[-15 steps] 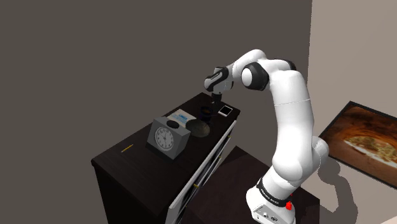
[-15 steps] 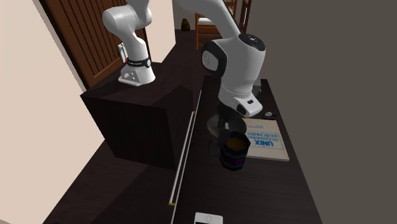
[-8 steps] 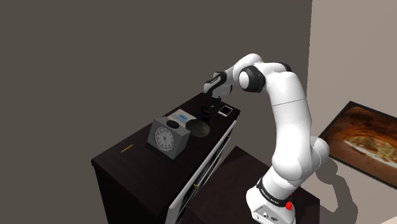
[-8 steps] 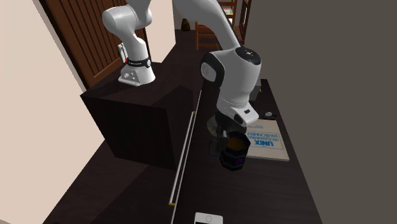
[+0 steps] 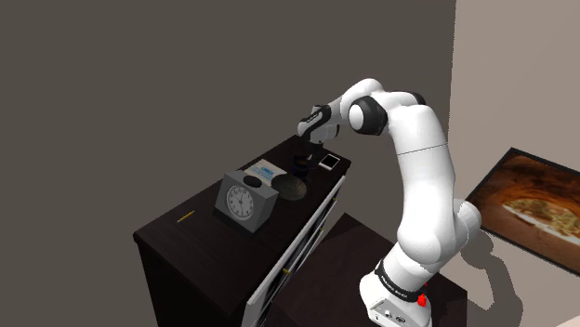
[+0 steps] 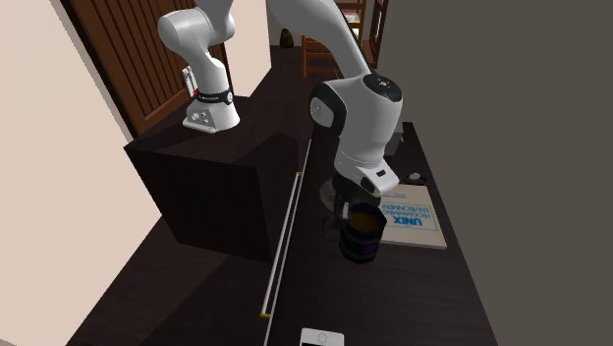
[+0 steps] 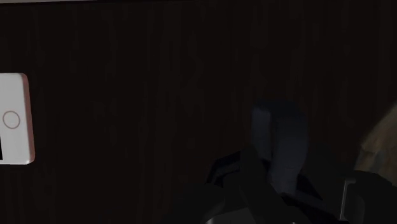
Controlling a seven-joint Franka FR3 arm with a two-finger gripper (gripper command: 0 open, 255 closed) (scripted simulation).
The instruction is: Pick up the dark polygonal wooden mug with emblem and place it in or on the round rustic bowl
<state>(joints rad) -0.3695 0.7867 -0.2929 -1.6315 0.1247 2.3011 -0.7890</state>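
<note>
Over in the shoulder view, the arm (image 5: 423, 176) reaches from its stand (image 5: 395, 311) to the far end of the dark bench (image 5: 209, 241). The gripper (image 5: 311, 137) is down at the mug (image 5: 301, 166), with its fingers by the rim and handle. The mug stands upright on the bench, just beside the grey round bowl (image 5: 291, 189), between that bowl and a white phone (image 5: 328, 162). A grey clock (image 5: 243, 198) sits close to the bowl, a book (image 5: 266, 170) lies behind it, and a thin yellow stick (image 5: 186, 215) lies well apart toward the near end.

Second exterior view next: the gripper (image 6: 346, 208) is right at the mug (image 6: 361, 238) from this angle. The mug is dark and faceted, brownish orange inside, with a purple mark on its side. The book (image 6: 411, 220) lies flat just beside it, and the phone (image 6: 322, 337) is near the bottom edge.

Wrist view: very dim. The phone (image 7: 14, 119) lies flat on the bench (image 7: 159, 76). A blue-grey shape (image 7: 280, 143) sits close to the gripper, and I can't make out what it is.
</note>
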